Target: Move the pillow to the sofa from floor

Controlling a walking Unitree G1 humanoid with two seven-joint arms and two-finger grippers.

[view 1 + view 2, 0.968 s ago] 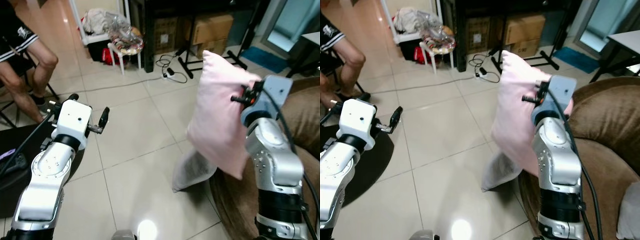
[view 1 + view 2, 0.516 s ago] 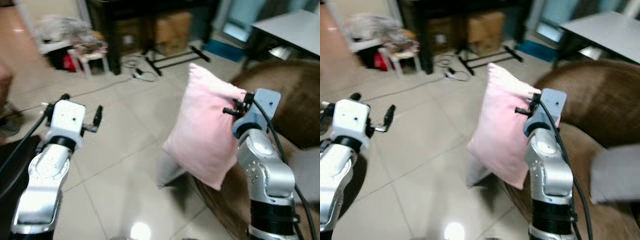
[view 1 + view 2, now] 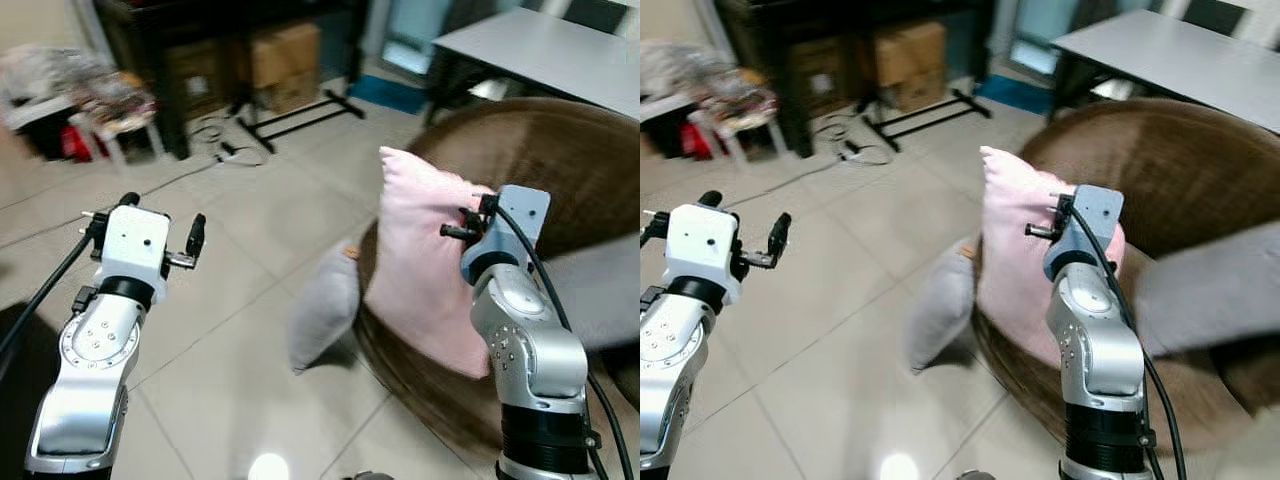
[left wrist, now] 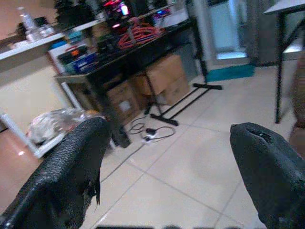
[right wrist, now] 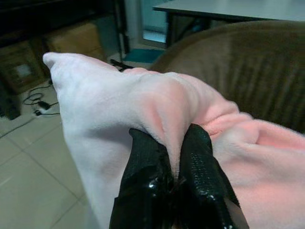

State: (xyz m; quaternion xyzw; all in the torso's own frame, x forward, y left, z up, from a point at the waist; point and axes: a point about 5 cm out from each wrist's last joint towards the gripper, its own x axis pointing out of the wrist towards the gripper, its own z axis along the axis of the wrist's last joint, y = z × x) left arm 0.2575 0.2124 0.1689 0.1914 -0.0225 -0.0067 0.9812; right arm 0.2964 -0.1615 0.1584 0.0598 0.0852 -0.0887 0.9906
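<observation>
Now, right gripper (image 5: pixel 174 179): black fingers pinched tight on a fold of the soft pink pillow (image 3: pixel 425 270), held up at the right.
Pillow: hangs upright over the near edge of the round brown sofa (image 3: pixel 560 170).
Left gripper (image 4: pixel 171 167): fingers spread wide, holding nothing, raised at the left over the pale tiled floor (image 3: pixel 230 300).
Grey cushion (image 3: pixel 325 310): on the floor, leaning against the sofa's left side.

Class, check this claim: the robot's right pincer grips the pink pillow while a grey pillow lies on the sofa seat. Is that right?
Yes. A grey pillow lies on the sofa seat, as the left eye view shows. The right pincer does grip the pink pillow.
</observation>
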